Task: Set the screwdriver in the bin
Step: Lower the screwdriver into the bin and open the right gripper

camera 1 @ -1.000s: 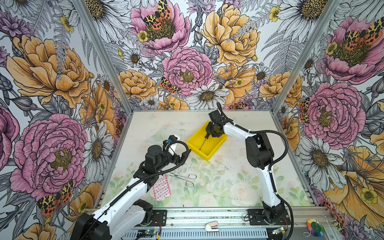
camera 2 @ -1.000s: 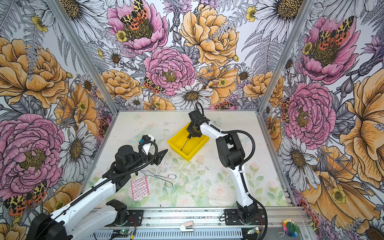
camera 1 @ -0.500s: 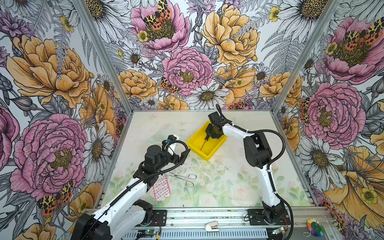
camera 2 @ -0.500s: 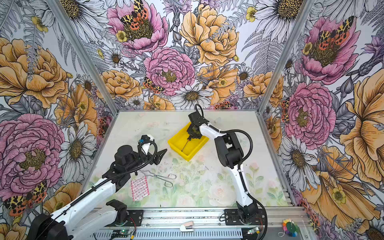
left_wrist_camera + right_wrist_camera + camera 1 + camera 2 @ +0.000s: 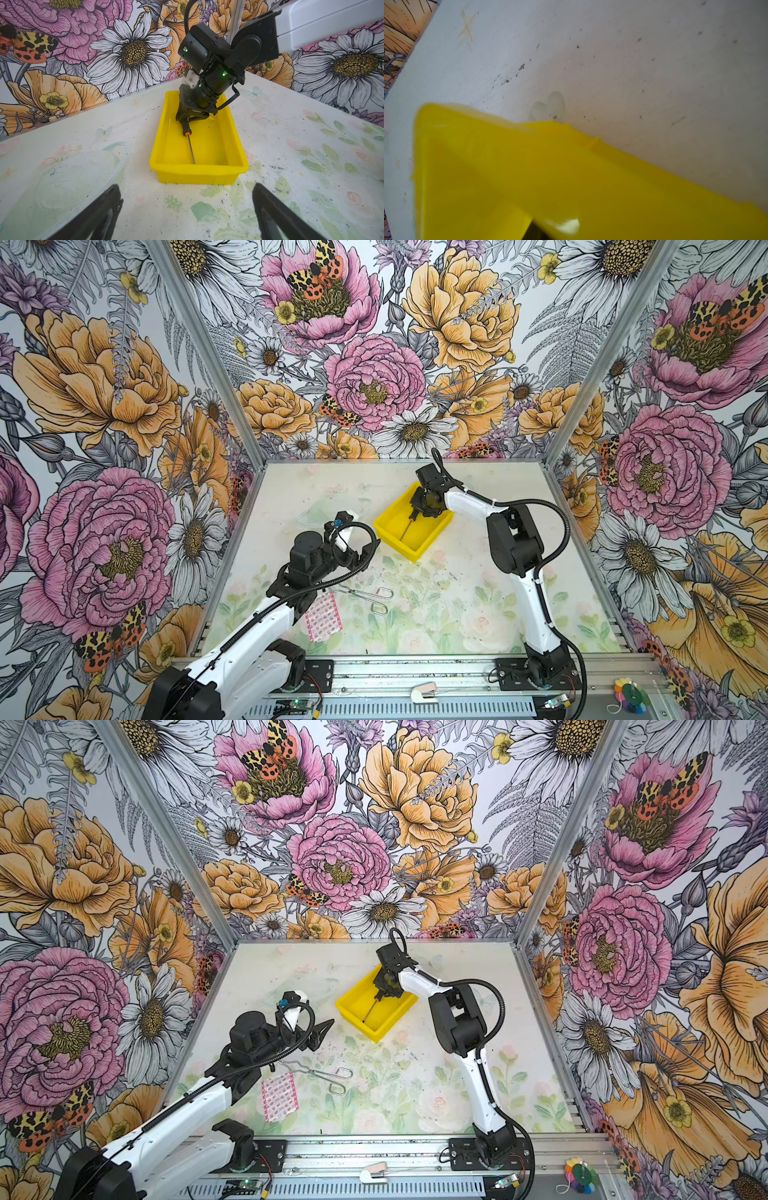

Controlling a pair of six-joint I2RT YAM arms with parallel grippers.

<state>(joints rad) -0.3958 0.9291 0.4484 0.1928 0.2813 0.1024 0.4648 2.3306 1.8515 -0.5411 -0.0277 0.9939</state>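
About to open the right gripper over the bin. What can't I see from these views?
- Right gripper fingertips: absent from the right wrist view, filled by the blurred bin.
- Screwdriver handle: mostly hidden by the gripper in the left wrist view; tiny in both top views.
- Whether the tip touches the bin floor: cannot tell.

The table (image 5: 457, 614) has a pale top with faded print of flowers and leaves, and many small dark specks on it. Directly on it stands the yellow bin (image 5: 390, 526), toward the back and a little right of the middle, turned at an angle to the table edges. Nearer to the front, left of the middle, lie the silver wire tongs (image 5: 370, 597). Just beside them, to the left and closer to the front edge, lies a small flat packet with red and white pattern (image 5: 324, 616). The bin is well apart from these two.
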